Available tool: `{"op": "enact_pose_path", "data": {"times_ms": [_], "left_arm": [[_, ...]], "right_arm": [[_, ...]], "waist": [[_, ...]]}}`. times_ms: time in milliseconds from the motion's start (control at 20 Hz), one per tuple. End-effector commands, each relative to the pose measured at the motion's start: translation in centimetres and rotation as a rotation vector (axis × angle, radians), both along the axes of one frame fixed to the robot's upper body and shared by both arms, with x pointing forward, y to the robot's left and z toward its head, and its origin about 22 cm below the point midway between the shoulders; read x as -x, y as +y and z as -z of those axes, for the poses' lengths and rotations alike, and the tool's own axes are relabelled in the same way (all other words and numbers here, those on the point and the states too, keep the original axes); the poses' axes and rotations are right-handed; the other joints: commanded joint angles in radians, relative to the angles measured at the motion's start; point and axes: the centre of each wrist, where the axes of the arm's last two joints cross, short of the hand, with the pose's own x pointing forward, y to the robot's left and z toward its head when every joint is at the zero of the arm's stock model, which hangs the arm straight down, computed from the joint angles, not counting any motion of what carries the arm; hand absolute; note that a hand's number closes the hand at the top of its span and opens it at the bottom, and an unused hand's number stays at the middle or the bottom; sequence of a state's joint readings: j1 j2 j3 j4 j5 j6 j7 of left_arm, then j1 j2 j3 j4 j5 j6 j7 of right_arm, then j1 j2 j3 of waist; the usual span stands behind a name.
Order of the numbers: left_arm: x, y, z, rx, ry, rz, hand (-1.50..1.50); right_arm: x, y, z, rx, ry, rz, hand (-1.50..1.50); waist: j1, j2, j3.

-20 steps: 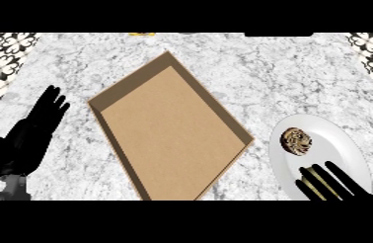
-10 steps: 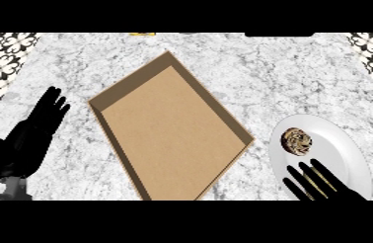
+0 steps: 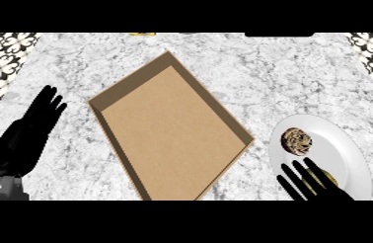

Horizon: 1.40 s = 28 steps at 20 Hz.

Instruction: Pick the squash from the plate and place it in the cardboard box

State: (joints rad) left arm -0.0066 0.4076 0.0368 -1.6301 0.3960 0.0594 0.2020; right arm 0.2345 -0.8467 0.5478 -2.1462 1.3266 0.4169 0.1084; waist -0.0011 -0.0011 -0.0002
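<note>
I see the shallow brown cardboard box (image 3: 171, 133) lying open-topped, its low walls the only barrier to its bare floor. Right of the box, a narrow strip of grey marble counter (image 3: 255, 79) separates it from the white round plate (image 3: 350, 158). Beyond the box, counter lies open. Left of the box, my black left hand (image 3: 33, 131) rests, fingers straight.

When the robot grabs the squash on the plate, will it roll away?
Maybe a bit. The squash looks small and rounded, so a nudge from the right hand could roll it. The white plate looks smooth, so it might slide too. It probably keeps its shape.
</note>
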Motion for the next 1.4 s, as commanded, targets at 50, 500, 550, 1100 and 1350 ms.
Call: {"op": "enact_pose_path", "data": {"times_ms": [50, 500, 550, 1100, 1350], "left_arm": [[2.0, 0.6, 1.2, 0.004, 0.012, -0.012, 0.0], [0.8, -0.5, -1.1, 0.01, -0.004, 0.002, 0.0], [0.0, -1.6, -0.7, 0.003, -0.003, -0.006, 0.0], [0.1, 0.7, 0.9, 0.002, 0.006, -0.005, 0.0], [0.5, -2.1, 0.8, 0.007, -0.003, 0.003, 0.0]], "right_arm": [[0.9, -0.5, 0.9, 0.034, -0.021, 0.023, -1.5], [-0.8, 0.5, 2.8, 0.071, -0.033, 0.047, -1.5], [-0.9, -2.0, 2.4, 0.07, -0.03, 0.058, -1.5], [-1.4, -1.3, 6.6, 0.118, -0.023, 0.067, -1.5], [-4.3, -3.0, 5.2, 0.115, -0.009, 0.09, -1.5]], "waist": [[-0.001, -0.001, 0.0], [0.003, 0.0, 0.0], [-0.002, 0.0, 0.0], [0.0, 0.0, 0.0], [0.002, 0.0, 0.0]]}}
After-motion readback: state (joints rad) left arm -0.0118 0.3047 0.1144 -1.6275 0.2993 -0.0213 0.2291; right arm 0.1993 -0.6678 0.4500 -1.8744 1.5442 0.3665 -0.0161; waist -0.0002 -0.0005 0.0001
